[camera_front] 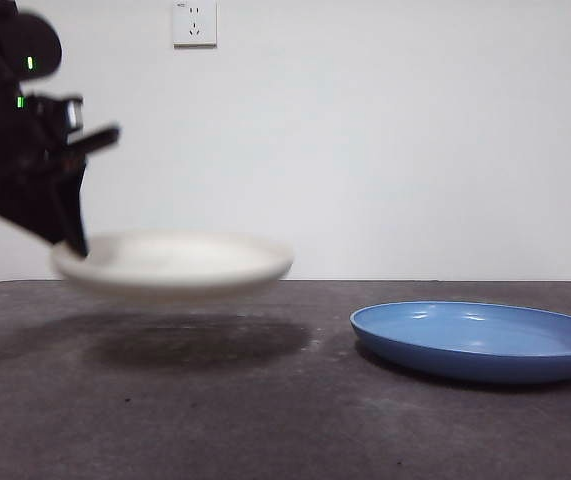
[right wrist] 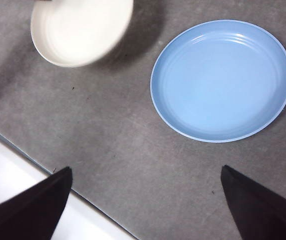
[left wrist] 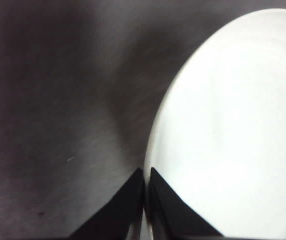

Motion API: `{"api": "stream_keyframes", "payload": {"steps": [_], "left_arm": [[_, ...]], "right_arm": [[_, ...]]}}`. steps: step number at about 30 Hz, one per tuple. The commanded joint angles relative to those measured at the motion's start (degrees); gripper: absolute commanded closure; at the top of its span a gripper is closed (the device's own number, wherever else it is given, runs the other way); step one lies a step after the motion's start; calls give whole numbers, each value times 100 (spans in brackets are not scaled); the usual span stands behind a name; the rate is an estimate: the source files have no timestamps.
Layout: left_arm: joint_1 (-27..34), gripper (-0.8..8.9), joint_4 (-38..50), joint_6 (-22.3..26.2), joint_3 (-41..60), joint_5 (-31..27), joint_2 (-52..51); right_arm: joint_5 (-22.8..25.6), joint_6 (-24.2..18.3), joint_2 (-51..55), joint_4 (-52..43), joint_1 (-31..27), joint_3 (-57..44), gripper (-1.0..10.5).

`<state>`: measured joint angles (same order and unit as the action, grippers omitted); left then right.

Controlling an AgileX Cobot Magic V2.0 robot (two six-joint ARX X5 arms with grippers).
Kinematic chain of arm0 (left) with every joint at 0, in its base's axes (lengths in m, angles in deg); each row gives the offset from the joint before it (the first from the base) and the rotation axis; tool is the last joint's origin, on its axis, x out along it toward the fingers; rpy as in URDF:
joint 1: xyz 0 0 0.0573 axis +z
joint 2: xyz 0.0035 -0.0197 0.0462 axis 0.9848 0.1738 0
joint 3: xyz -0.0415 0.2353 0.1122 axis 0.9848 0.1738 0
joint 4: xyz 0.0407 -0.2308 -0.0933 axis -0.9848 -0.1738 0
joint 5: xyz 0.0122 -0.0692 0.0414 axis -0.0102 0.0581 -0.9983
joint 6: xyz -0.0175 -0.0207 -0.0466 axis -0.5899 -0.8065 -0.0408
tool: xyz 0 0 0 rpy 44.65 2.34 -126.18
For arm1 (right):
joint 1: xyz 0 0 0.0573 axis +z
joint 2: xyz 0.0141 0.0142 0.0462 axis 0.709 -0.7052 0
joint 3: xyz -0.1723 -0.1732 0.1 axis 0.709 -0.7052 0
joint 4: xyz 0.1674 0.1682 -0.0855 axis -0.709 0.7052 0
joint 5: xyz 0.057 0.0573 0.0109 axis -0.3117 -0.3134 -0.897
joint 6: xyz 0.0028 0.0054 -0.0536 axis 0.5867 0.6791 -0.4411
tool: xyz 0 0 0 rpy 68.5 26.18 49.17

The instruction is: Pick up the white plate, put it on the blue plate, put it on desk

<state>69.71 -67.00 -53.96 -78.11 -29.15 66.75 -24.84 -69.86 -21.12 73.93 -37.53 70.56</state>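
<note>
Progress: white plate (camera_front: 173, 262) was lifted clear of the bench (camera_front: 265, 420), not yet over the blue plate (camera_front: 480, 340).
Left end effector (left wrist: 146, 176): clamped on its rim.
Right end effector (right wrist: 145, 200): apart, waiting.

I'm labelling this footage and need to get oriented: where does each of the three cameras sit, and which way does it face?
Front view: low at desk height, looking level across; the left gripper holds the white plate lifted beside the blue plate.
Left wrist view: on the left arm, looking down its jaws, closed on the white plate's rim.
Right wrist view: on the right arm, high, looking down; the right gripper is open.
Shared: front and right wrist views show both plates.
</note>
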Motion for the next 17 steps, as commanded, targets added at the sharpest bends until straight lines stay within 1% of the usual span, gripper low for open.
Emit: {"api": "stream_keyframes", "payload": {"steps": [1, 6, 10, 13, 15, 17], "left_arm": [[-157, 803, 52, -339, -177, 83, -131], [-658, 803, 120, -527, -407, 83, -184], [-1141, 803, 619, -868, -487, 76, -153], [-1449, 803, 798, -1062, -634, 66, -52], [-1620, 803, 782, -1062, -815, 55, 101], [-1775, 803, 750, -1093, -1032, 55, 308]], "right_arm": [[-4, -11, -33, -57, 24, 122, 472], [-4, -7, -33, -57, 24, 122, 472], [-2, 42, 0, -72, 22, 122, 472], [28, 168, 92, -96, 22, 125, 472], [96, 221, 162, -96, 22, 127, 472], [271, 291, 249, -94, 22, 131, 471]]}}
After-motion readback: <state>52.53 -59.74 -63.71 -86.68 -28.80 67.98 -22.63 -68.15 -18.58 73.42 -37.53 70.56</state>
